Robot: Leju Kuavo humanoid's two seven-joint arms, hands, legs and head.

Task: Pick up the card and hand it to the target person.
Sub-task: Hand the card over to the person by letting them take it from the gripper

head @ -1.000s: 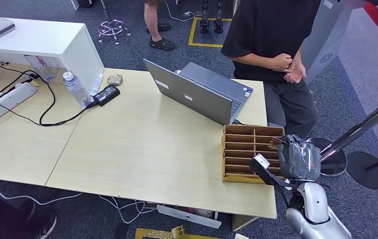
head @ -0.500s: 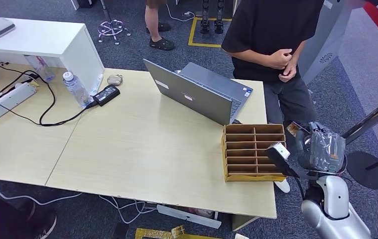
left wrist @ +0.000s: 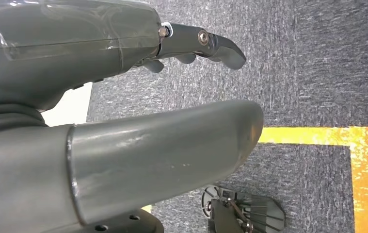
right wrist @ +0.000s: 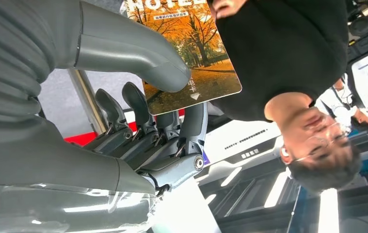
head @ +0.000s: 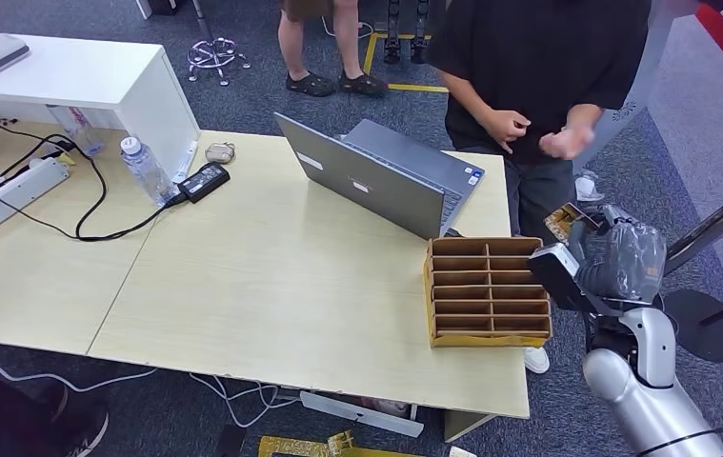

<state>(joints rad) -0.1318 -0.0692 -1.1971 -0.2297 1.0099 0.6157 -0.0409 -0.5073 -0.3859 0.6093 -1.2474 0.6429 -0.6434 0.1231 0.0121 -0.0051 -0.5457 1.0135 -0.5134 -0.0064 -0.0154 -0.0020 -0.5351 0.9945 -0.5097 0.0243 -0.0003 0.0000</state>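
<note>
My right hand (head: 614, 262) is raised beside the table's right end and pinches a card (head: 564, 221) with an orange autumn picture between thumb and fingers. In the right wrist view the card (right wrist: 186, 53) sticks out from under the thumb (right wrist: 133, 46) toward the person in a black shirt (right wrist: 288, 48). That person (head: 538, 67) stands just beyond the table's far right corner, hands apart in front of the body, a short gap still between them and the card. My left hand (left wrist: 123, 97) hangs over dark carpet, fingers apart and holding nothing.
A brown cardboard sorter box (head: 486, 290) with several slots lies at the table's right edge, next to my right hand. An open laptop (head: 381, 176) stands behind it. A water bottle (head: 145, 169), power strip (head: 10, 195) and cables sit at the left. A second person's legs (head: 324, 48) stand farther back.
My right hand has lifted the card away from the sorter box, up and to the right toward the person. The person has unclasped their hands and moved them apart in front of the body.
</note>
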